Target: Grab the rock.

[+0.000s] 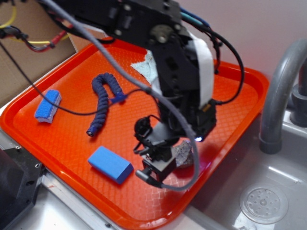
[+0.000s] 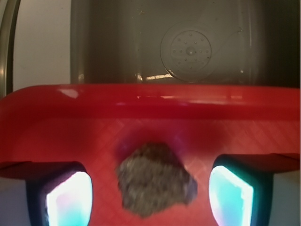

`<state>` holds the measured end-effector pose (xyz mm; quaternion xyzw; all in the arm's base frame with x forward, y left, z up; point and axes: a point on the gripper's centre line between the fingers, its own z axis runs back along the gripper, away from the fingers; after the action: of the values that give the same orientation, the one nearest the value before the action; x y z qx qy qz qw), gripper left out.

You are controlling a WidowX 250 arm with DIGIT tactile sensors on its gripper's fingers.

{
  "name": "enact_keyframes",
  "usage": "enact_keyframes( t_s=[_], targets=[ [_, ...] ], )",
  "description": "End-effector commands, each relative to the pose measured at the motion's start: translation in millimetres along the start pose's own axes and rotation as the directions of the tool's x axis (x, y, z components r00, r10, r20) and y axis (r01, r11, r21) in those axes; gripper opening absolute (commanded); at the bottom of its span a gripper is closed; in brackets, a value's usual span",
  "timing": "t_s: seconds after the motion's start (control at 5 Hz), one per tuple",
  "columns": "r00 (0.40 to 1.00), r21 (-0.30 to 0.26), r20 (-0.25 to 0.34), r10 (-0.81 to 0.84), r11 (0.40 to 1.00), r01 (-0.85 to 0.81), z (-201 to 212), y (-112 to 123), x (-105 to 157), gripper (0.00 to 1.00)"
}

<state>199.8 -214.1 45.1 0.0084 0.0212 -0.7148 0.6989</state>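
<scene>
Between the two fingers of the gripper (image 2: 149, 195), the rock (image 2: 155, 179) is lying; the jaws are standing wide open, holding nothing.

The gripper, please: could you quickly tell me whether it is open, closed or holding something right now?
Gripper: open, holding nothing; its fingers stand on either side of the rock on the orange tray, with gaps showing on both sides.
</scene>
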Motion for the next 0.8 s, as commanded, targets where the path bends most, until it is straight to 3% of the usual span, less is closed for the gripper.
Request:
enact_keyframes(
  t_s=[0.0, 0.2, 0.4, 0.6],
  targets=[
    [0.998, -0.061, 0.04, 0.042, 0.997, -0.04, -8.2, -12.1, -8.6, 0.0],
    [0.993, -0.075, 0.059, 0.106, 0.992, -0.101, -11.4, -9.4, -14.2, 0.0],
    [0.963, 0.009, 0.026, 0.267, 0.964, -0.268, -2.1, -5.3, -18.1, 0.0],
    [0.866, 0.08, 0.08, 0.494, 0.862, -0.5, 44.8, -3.8, -57.9, 0.0]
  ],
)
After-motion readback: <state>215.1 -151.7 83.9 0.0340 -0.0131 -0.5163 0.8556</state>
